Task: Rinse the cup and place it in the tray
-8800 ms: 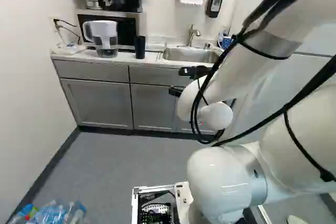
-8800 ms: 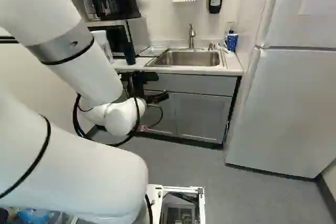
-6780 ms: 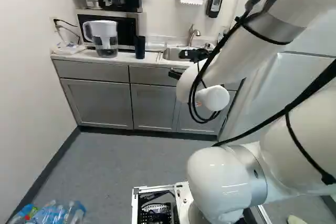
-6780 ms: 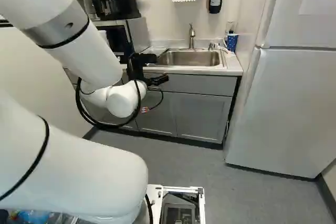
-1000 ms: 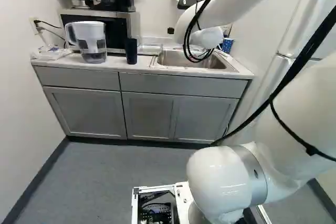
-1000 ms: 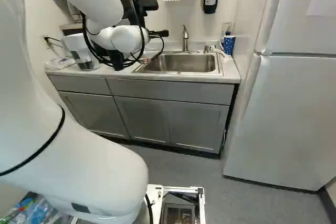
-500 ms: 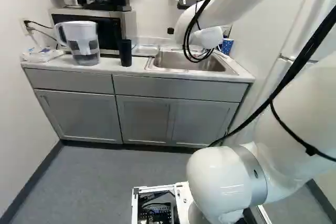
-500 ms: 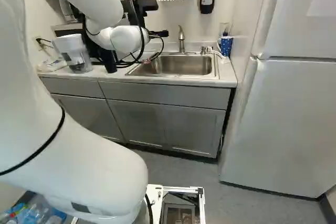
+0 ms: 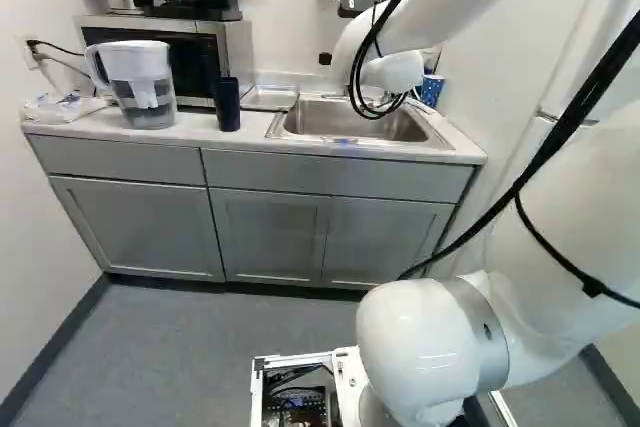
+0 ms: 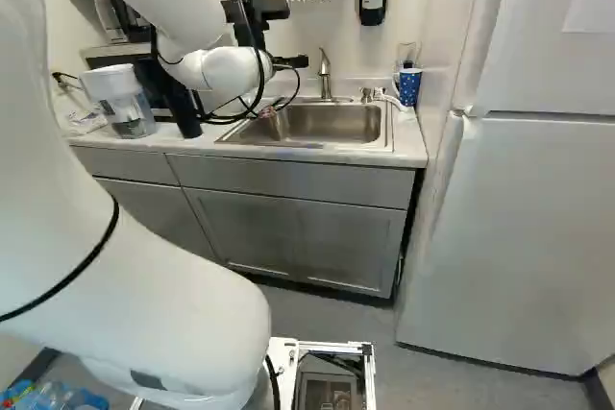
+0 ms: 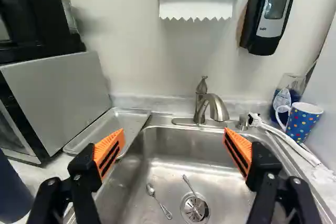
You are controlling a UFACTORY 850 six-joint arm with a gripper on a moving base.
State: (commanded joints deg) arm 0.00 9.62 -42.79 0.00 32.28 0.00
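My gripper [image 10: 256, 11] is up before the sink in the right base view. In the wrist view the gripper [image 11: 173, 150] is open, nothing between its orange pads, over the sink [image 11: 157, 153]. A dotted blue mug [image 11: 303, 120] stands on the counter beyond one finger, right of the sink in the right base view. A dark tumbler [image 9: 227, 104] stands left of the sink in the left base view; its side shows in the wrist view. The metal tray [image 11: 126, 118] lies between sink and microwave. The faucet [image 11: 210, 107] rises behind the basin.
Two spoons [image 11: 158, 200] lie in the basin near the drain. A water pitcher [image 9: 143, 87], the microwave [image 11: 63, 98] and a coffee maker are beside the tumbler. A soap dispenser [image 11: 270, 11] and paper towels hang above; a fridge [image 10: 519, 228] stands at the right.
Over the longer span the arm has risen and the base has come nearer the counter. In the last second the base has edged nearer the counter; the arm holds its pose.
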